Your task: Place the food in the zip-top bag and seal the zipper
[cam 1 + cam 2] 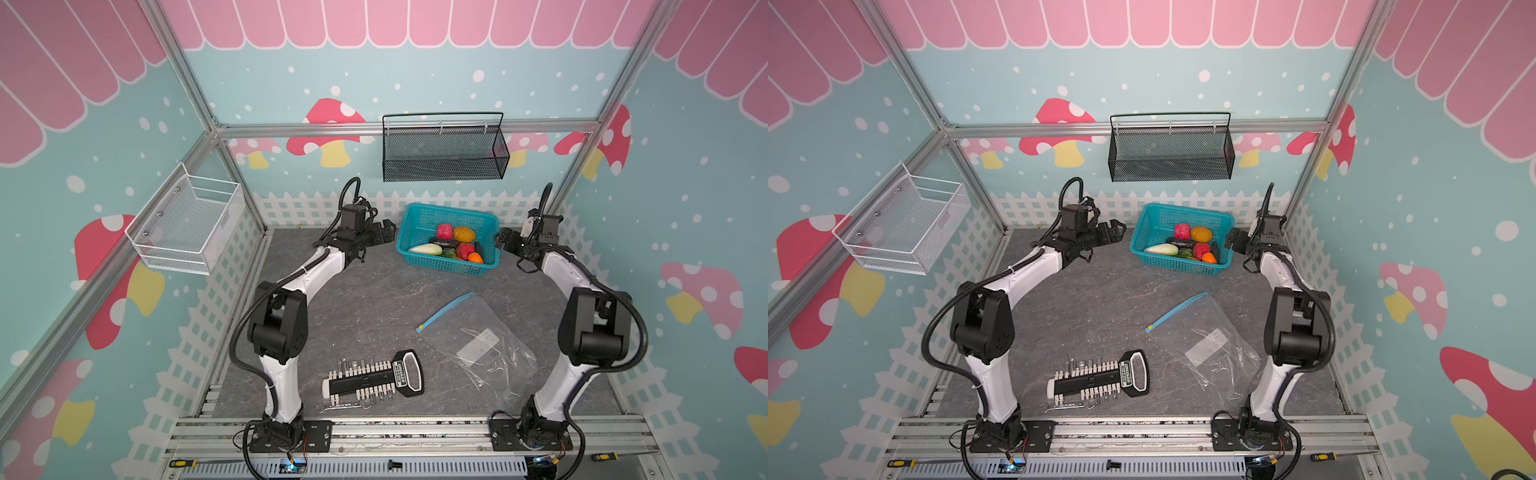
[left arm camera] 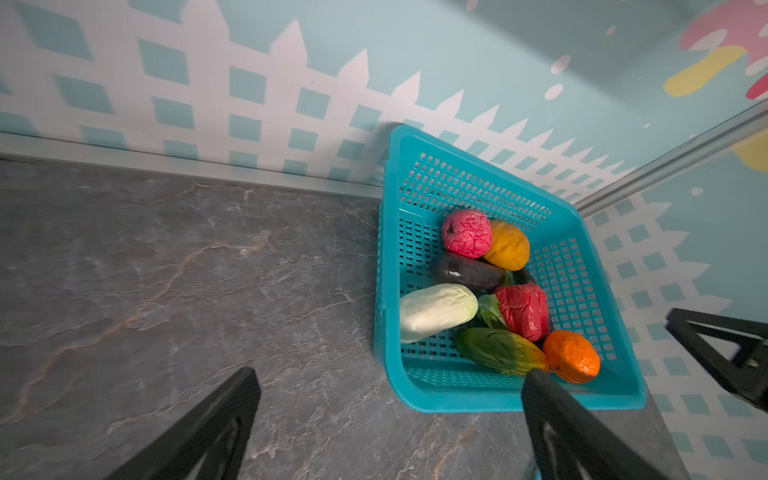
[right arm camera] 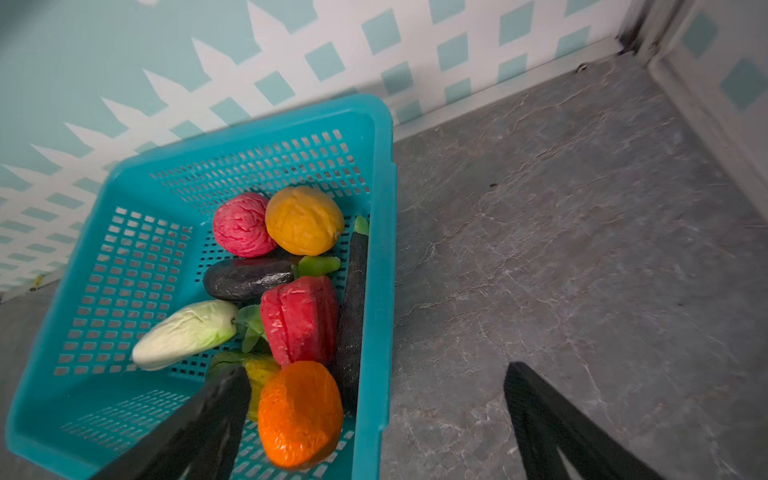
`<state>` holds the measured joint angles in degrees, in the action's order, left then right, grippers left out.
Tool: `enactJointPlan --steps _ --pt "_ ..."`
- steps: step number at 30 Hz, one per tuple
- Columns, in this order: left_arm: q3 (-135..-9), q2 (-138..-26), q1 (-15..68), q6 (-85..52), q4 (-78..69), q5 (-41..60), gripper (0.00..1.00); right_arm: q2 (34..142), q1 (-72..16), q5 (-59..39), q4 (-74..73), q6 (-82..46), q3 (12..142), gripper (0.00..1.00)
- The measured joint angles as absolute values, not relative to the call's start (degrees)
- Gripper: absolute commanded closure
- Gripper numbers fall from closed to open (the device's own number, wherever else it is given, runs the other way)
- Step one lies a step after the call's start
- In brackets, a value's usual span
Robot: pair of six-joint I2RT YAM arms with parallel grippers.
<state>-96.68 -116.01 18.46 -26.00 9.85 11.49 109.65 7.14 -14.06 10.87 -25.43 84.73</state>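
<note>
Both top views show the food [image 1: 453,245] heaped in a teal basket [image 1: 419,216] at the upper middle of the frame, close to the back wall. A white-green cabbage [image 1: 424,249] lies at the left of the heap and an orange piece [image 1: 475,258] at its lower right.

The left gripper [image 1: 390,233] hangs just beside the basket's left wall and the right gripper [image 1: 500,240] just beside its right wall. Each has its jaws spread wide and holds nothing. In the right wrist view one finger [image 3: 199,424] reaches over the inside of the basket next to the orange piece; whether they touch cannot be told.

The clear bag [image 1: 498,332] lies flat on the grey table [image 1: 353,299] at the lower right of centre, well apart from the basket. Its blue zipper [image 1: 444,311] runs along the bag's upper left edge, and whether it is sealed cannot be told. A rack of tool bits [image 1: 370,380] lies at the lower middle.
</note>
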Motion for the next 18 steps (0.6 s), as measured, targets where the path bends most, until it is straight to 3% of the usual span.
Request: enactJointPlan --steps 3,7,12,18 --pt "-103.94 -122.65 18.70 -26.74 11.64 13.85 0.02 114.52 7.07 -16.43 12.91 -24.36 87.83 0.13" --pt "-112.99 -131.35 19.49 -27.64 14.48 16.86 0.03 118.72 7.03 -19.44 14.81 -22.79 90.19 0.19" --pt "-121.27 -138.28 21.04 -28.34 17.54 19.81 0.05 121.03 6.63 -21.76 15.27 -21.50 92.90 0.22" --pt "-122.19 -138.87 22.31 -28.56 19.11 21.41 0.05 121.99 5.17 -22.09 15.35 -21.04 95.90 0.25"
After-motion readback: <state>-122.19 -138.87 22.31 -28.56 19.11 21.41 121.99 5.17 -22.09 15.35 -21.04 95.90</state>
